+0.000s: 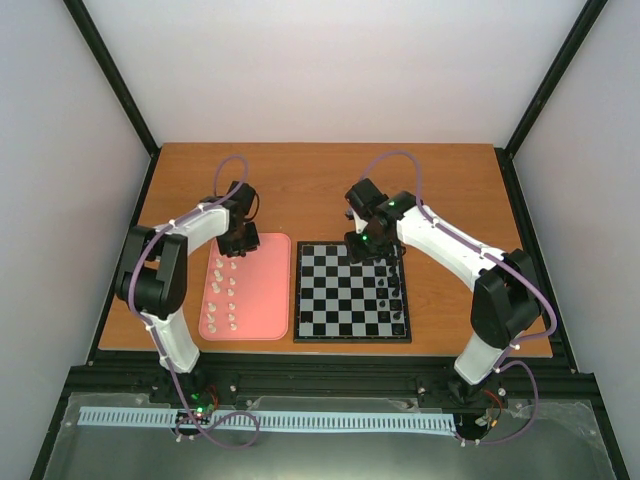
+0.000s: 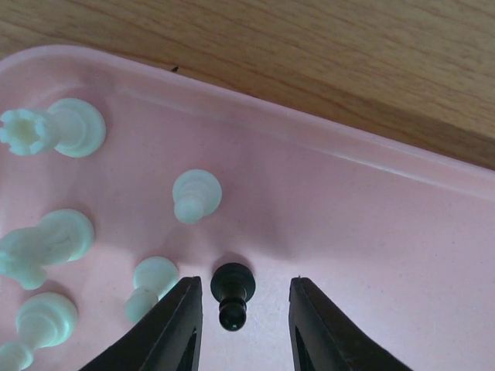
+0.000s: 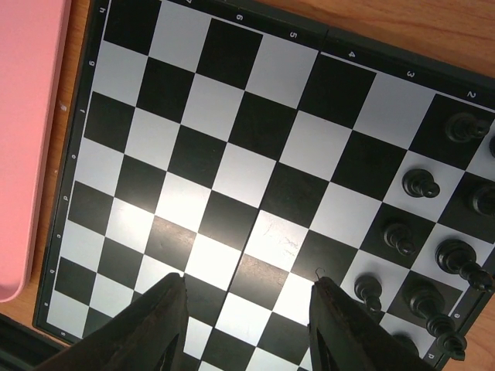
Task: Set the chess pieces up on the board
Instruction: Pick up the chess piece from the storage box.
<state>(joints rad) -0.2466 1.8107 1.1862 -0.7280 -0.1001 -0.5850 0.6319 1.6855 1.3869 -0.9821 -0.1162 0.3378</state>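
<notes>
Left wrist view shows the small black plastic pawn (image 2: pixel 232 292) upright on the pink rounded tray (image 2: pixel 371 232), centred between the parted, untouching jaws of the left gripper (image 2: pixel 246 289).

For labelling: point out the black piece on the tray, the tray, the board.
black piece (image 2: pixel 233 284): left wrist view, its base.
tray (image 2: pixel 379 239): left wrist view, bare floor.
board (image 3: pixel 224 176): right wrist view, bare square.

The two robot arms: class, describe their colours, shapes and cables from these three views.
Both the left arm and right arm have white link shells joined by black joint housings. A thin purple cable loops along each. The left gripper and right gripper each have two dark tapering fingers. A small green light glows near the right wrist.
</notes>
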